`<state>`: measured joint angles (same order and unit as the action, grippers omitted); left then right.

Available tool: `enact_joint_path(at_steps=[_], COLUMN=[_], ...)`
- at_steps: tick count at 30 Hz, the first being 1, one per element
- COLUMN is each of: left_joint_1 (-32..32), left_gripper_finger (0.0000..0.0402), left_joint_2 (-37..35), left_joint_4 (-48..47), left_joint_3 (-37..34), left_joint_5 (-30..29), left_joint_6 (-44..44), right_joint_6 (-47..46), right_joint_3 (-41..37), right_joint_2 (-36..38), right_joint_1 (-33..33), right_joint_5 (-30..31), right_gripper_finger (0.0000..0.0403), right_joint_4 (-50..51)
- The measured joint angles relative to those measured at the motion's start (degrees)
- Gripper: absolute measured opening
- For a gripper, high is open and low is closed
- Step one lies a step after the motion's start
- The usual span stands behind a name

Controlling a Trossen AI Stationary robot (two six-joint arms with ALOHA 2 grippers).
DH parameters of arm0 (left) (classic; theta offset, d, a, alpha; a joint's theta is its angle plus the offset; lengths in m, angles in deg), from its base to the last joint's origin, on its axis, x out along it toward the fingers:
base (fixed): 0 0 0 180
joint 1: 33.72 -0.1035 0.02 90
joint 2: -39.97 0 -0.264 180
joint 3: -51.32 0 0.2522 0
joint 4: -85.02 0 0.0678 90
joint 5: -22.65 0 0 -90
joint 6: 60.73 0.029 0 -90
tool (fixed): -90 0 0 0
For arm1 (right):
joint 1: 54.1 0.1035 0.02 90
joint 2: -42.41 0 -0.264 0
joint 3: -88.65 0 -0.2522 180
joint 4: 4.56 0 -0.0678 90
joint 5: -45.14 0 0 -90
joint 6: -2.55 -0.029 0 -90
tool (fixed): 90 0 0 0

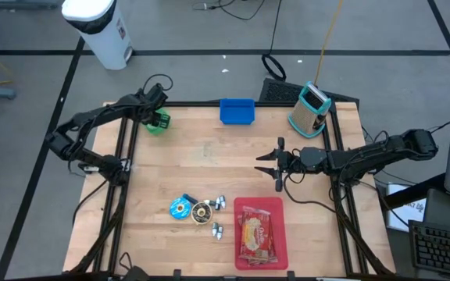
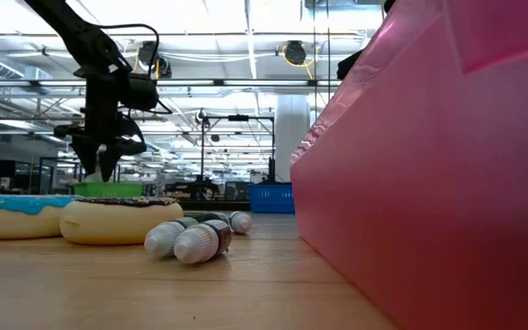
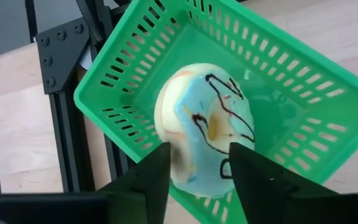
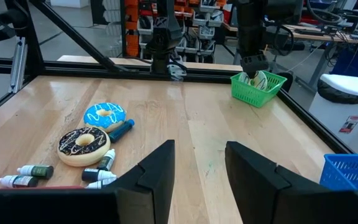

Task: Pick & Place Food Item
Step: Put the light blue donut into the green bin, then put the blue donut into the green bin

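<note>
A green basket [image 1: 158, 122] sits at the table's far left corner. Inside it a donut with pale blue icing and dark squiggles [image 3: 207, 124] leans tilted against the basket's floor and wall [image 3: 278, 118]. My left gripper [image 3: 197, 162] points steeply down into the basket [image 4: 258, 87], open, a finger on either side of the donut's nearer part. My right gripper [image 1: 276, 162] hovers level at the table's right middle, open and holding nothing. My left gripper's fingers [image 3: 157, 171] stand at the two sides of the donut's lower edge [image 3: 191, 174], coming from above. Whether they touch it, I cannot tell, since the fingers cover that spot.
A blue-iced donut [image 1: 181, 208], a chocolate donut [image 1: 202, 211] and several small bottles [image 1: 217, 204] lie near the front middle. A red tray with a snack packet [image 1: 260, 234] is at the front right. A blue basket [image 1: 237, 111] and a teal device [image 1: 311, 108] stand at the far edge.
</note>
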<state>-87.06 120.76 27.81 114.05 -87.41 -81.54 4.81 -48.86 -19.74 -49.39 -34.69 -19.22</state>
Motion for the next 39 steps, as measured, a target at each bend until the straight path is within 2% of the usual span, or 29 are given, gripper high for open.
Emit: enact_joint_path(at_steps=[8, 14, 23, 26, 31, 39], left_joint_1=[0.00, 0.00, 0.37, 1.58, 6.40, 23.95], left_gripper_finger=[0.0195, 0.0188, 0.0171, 0.0171, 0.0170, 0.0170], left_joint_2=[-0.29, -0.35, -0.35, -0.36, -1.79, -7.48], left_joint_4=[-0.07, -2.00, -10.31, -11.35, -11.56, -12.91], left_joint_3=[0.09, 2.19, 10.11, 12.73, 15.34, 15.37], left_joint_5=[0.02, 0.03, -1.91, 2.09, 11.93, 25.91], left_joint_6=[1.22, 1.67, 2.50, 2.66, 3.19, 2.96], right_joint_6=[0.04, -0.02, -0.04, -0.05, -0.07, 0.02], right_joint_3=[0.00, 0.00, 0.00, 0.00, 0.00, 0.00], right_joint_2=[0.00, 0.00, 0.00, 0.00, 0.00, 0.00], right_joint_1=[0.00, 0.00, 0.00, 0.00, 0.00, 0.00], right_joint_5=[0.00, 0.00, 0.00, 0.00, 0.00, 0.00], right_gripper_finger=[0.0130, 0.0130, 0.0130, 0.0130, 0.0130, 0.0130], right_joint_4=[-0.02, -0.02, -0.02, 0.00, -0.02, 0.02])
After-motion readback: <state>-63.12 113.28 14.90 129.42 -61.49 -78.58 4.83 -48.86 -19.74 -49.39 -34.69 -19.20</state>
